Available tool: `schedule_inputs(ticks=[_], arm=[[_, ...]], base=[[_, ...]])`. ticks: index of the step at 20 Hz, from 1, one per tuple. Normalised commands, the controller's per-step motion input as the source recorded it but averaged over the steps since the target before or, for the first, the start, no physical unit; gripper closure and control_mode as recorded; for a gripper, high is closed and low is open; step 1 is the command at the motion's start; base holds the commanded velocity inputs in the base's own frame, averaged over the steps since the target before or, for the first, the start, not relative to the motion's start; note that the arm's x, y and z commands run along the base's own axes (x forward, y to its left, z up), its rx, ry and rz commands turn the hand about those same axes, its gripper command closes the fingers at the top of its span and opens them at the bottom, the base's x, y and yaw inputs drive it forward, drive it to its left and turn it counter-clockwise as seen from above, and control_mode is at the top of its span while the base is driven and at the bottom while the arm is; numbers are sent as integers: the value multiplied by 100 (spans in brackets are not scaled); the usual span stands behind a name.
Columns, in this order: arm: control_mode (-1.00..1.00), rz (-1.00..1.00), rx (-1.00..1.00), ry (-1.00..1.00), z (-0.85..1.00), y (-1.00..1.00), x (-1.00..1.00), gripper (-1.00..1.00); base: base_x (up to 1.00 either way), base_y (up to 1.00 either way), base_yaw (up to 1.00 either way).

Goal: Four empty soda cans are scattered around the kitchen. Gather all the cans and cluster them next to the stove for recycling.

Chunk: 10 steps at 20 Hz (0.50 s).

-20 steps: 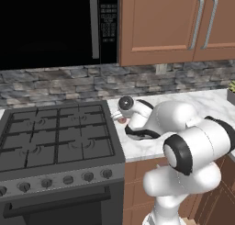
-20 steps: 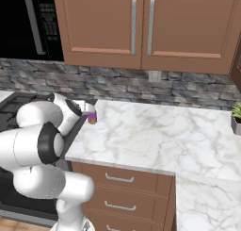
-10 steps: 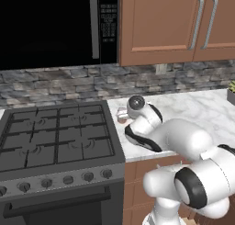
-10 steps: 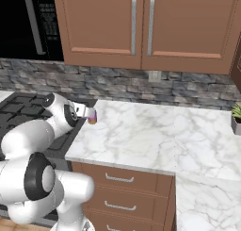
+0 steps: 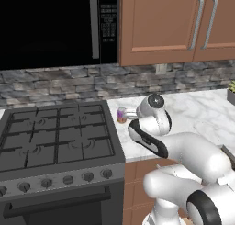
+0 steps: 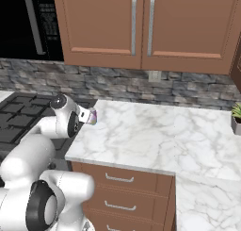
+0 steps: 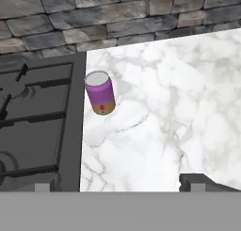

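Arm hides part of purple can [image 7: 100,93] beside stove [image 7: 40,126].

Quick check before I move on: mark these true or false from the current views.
1. The purple-pink soda can with the orange-tan band stands upright on the white marble counter. True.
2. The can sits on a burner grate of the dark grey gas stove. False: it stands on the counter just beside the stove's edge.
3. The gripper is clamped on the can. False: it is open, clear of the can.
4. A black microwave hangs above the stove. True.
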Motion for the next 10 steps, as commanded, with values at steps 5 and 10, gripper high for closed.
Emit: schedule_inputs(ticks=[5,10], arm=[[-100,3,14,5,0,-11,0,-100],[100,0,0,0,0,0,0,-100]], base=[[0,0,0],[-13,-1,4]])
